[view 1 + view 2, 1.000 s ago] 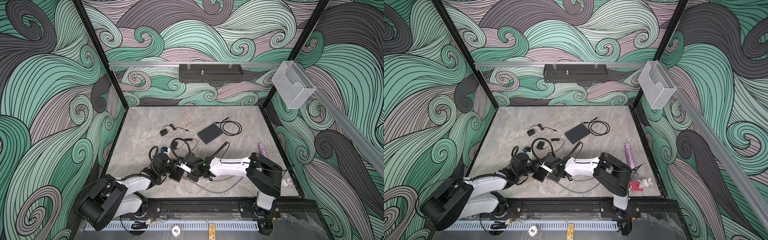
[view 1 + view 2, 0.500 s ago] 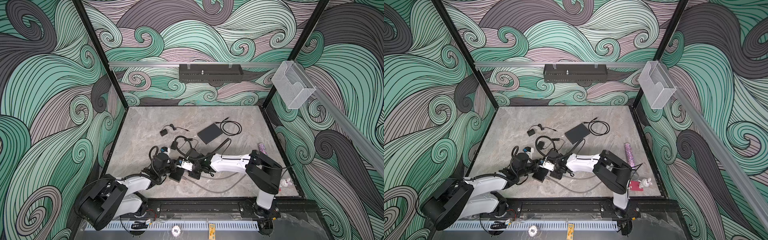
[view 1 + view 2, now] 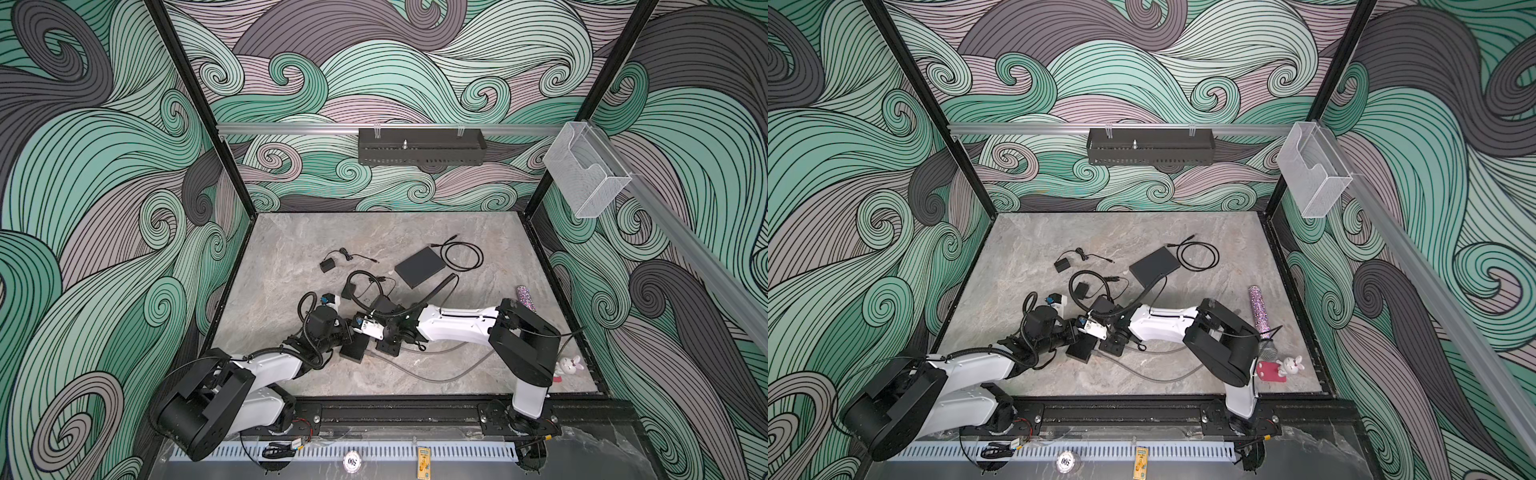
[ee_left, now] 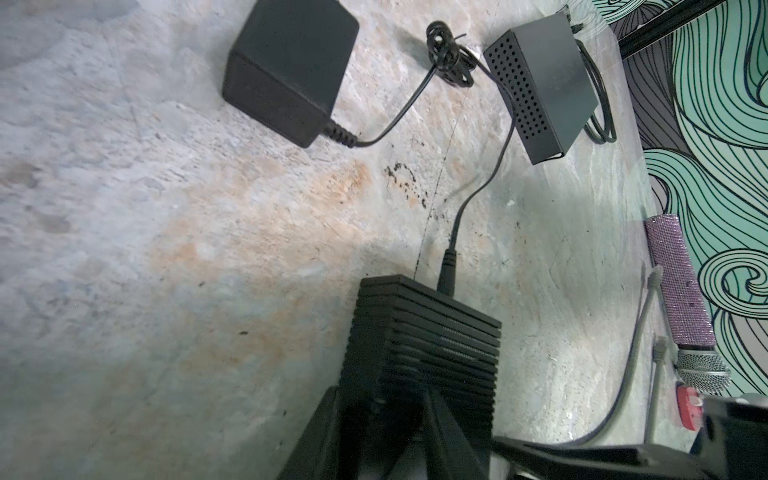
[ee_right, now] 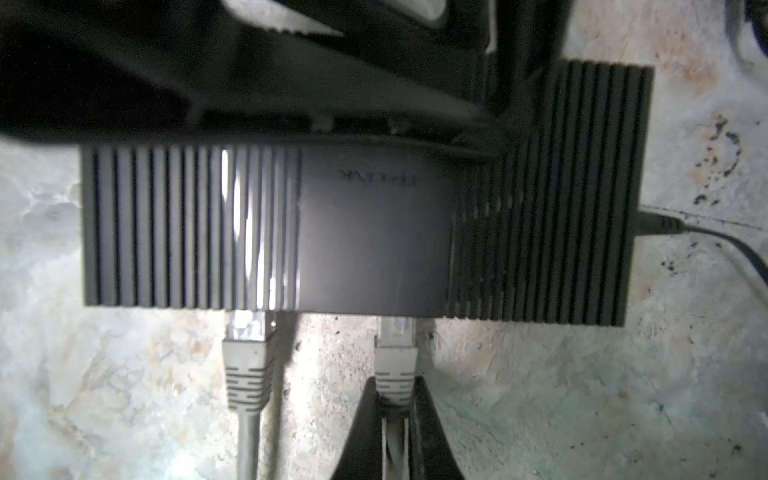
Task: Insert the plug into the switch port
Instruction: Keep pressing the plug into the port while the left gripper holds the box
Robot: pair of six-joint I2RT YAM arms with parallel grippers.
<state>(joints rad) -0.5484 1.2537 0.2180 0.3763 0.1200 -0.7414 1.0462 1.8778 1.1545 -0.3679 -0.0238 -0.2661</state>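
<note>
Grip check: right gripper (image 5: 392, 395), bottom centre of right wrist frame, clenched on plug (image 5: 395, 357) by its boot. Plug looks small, rigid and light, clip probably brittle; boot is the sound hold. Its nose meets switch (image 5: 365, 232) at lower edge, port hidden. Second plug (image 5: 247, 374) seated to the left. Beyond, left gripper (image 4: 380, 395) clamps switch, a light box likely to slide unbraced.

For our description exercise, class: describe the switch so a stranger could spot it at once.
On the marble table, near the front, the left gripper and right gripper meet. The switch is the ribbed black brick between them, grey plugs at its side; the wider dark-grey box behind has no ribs.
</note>
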